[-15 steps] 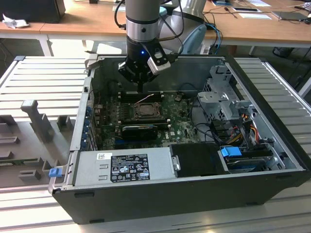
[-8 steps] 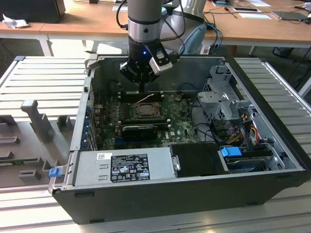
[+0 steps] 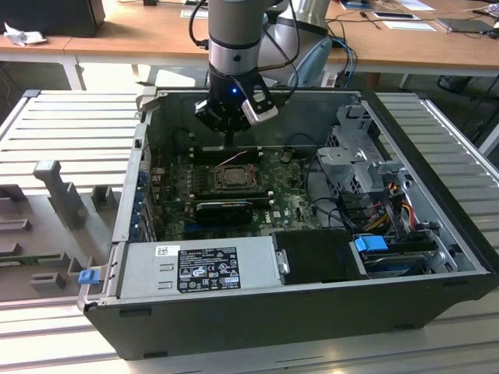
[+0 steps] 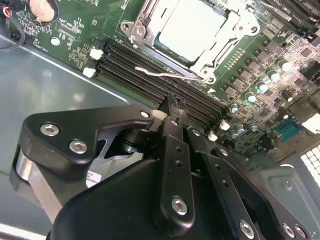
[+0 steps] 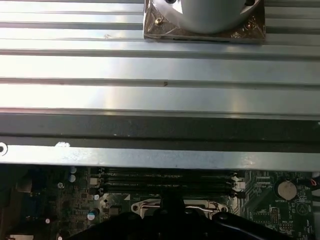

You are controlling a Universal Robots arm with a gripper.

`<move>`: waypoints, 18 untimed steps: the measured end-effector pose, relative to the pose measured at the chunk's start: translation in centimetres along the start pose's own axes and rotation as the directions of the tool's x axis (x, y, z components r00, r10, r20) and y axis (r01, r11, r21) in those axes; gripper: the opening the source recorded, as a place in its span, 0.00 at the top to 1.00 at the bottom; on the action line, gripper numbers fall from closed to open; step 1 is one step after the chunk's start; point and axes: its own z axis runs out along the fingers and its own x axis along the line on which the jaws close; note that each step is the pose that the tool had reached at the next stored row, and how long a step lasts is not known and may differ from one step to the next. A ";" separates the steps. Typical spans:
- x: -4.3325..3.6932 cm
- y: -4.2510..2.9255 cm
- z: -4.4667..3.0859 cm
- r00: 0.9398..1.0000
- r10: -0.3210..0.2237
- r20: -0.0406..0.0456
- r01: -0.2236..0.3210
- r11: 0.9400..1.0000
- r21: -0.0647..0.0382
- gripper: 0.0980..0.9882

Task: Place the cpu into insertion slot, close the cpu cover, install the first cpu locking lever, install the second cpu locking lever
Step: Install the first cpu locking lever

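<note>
Surface: slatted table (image 3: 70,117), open computer case (image 3: 257,312).
Claw: my gripper (image 3: 228,142) hung empty, fingers (image 4: 172,135) together.
Cpu: the cpu (image 4: 192,27) sat in the insertion slot (image 4: 131,29), cpu cover (image 4: 227,37) down.
Risk: slipping off the thin locking lever (image 4: 160,74) could have gouged memory slots (image 4: 145,75).

- A silvery ribbed metal desk (image 3: 70,117) carries everything.
- An open dark computer case (image 3: 257,319) lies flat on the desk's middle.
- Grey fixture blocks (image 3: 58,195) stand at the exterior view's left, just beside the case.
- In the first wrist view, the arm's base plate (image 5: 204,31) sits on the ribs.
</note>
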 end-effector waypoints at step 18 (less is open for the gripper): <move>-0.59 -0.67 0.88 1.000 -0.025 -0.004 0.025 1.000 0.003 0.99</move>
